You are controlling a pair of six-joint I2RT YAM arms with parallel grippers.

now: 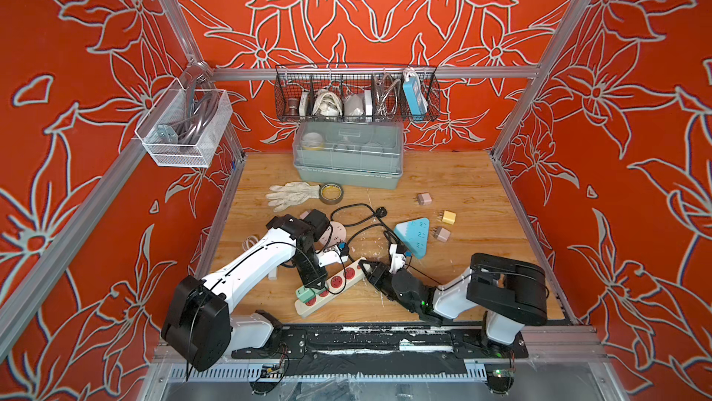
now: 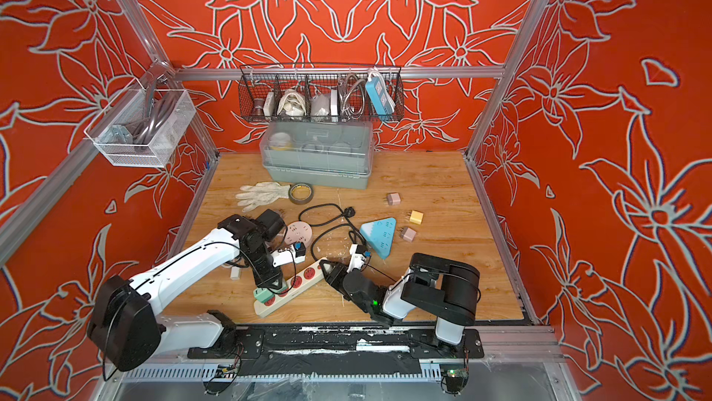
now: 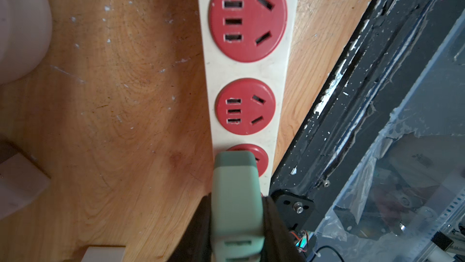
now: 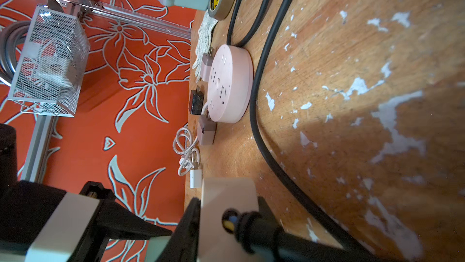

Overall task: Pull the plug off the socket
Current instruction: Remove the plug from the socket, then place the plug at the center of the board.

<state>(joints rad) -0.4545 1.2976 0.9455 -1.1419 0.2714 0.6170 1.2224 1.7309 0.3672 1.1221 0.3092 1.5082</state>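
A white power strip (image 1: 304,309) (image 2: 266,310) with red sockets lies slantwise near the table's front edge. A pale green plug (image 1: 306,295) (image 2: 263,295) stands on a red socket close to the strip's near end; its prongs are hidden. My left gripper (image 1: 314,285) (image 2: 275,284) comes down from above and is shut on that plug. In the left wrist view the plug (image 3: 236,192) fills the gap between the black fingers (image 3: 274,223), beyond it the strip (image 3: 246,72). My right gripper (image 1: 366,266) (image 4: 227,223) is shut on the strip's far end (image 4: 226,197), where its black cable (image 4: 276,245) enters.
Behind the strip lie a round pink socket (image 1: 335,233), a blue triangular socket block (image 1: 414,235) and a looping black cable (image 1: 358,222). Small adapters (image 1: 449,217) are scattered at right. A glove (image 1: 293,195), a tape roll (image 1: 330,193) and a grey box (image 1: 346,156) sit at the back.
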